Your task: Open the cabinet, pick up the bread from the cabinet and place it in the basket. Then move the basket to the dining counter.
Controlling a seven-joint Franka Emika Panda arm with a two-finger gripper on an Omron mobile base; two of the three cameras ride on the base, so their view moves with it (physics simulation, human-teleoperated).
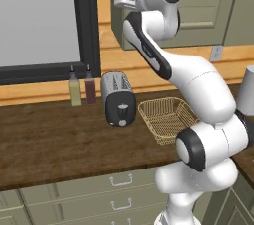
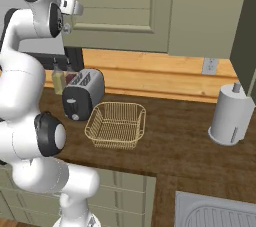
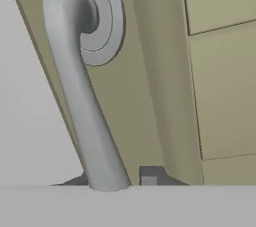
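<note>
Overhead, arm stretched up to the cabinet (image 2: 150, 1), pincer (image 3: 117, 181) clamped on its silver handle (image 3: 80, 96), door shut.

White arm (image 1: 198, 85), dark joints.

Cabinet (image 3: 220, 71) doors: olive-green, painted look, matt, smooth flat panels. Handle (image 3: 80, 101): silver-grey bar, smooth, dull satin, metal-like, round mounting plate the same. Desk (image 1: 54, 144): dark brown wood grain, streaked, low sheen. Basket (image 2: 116, 125): tan woven wire mesh, open weave. Toaster (image 1: 118, 98): grey brushed-metal shell, black plastic-looking end face. Wall planks (image 2: 150, 73): light orange wood, smooth. Paper-towel roll (image 2: 231, 113): pale grey, matt. Arm (image 1: 198, 90): glossy white shell, dark joints.
</note>
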